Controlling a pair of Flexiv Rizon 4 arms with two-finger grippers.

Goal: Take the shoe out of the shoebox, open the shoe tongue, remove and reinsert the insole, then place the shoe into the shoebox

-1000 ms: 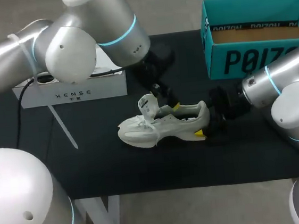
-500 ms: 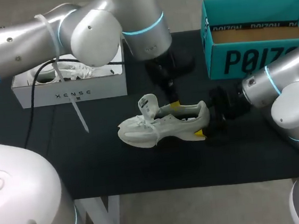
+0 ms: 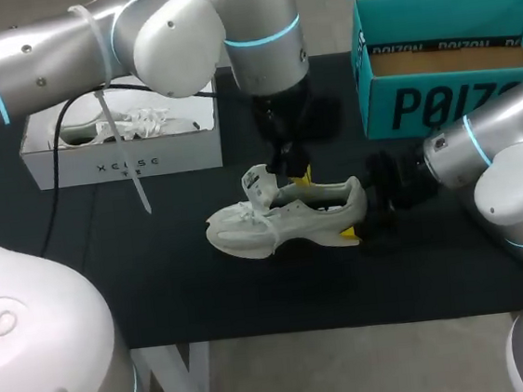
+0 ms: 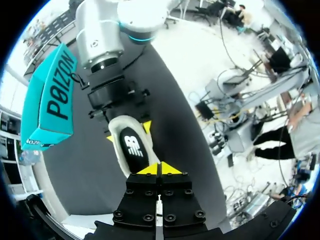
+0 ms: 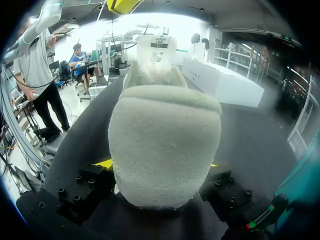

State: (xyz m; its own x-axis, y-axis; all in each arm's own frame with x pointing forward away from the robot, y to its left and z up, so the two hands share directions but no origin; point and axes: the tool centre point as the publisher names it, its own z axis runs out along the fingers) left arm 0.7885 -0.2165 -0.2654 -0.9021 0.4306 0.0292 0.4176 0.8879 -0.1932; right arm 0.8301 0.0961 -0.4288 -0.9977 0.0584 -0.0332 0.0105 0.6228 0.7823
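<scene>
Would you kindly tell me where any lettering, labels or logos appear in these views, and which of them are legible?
Teal shoebox: large dark brand lettering on its side, smaller white lettering on the rim; brand names, left unquoted.
White box: short dark brand word on its front, left unquoted.
Insole: white logo, no words.
Tongue label of the shoe: too small to read.

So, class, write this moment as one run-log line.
white sneaker: on black table | left end effector: shut, over insole | right end effector: shut on heel
</scene>
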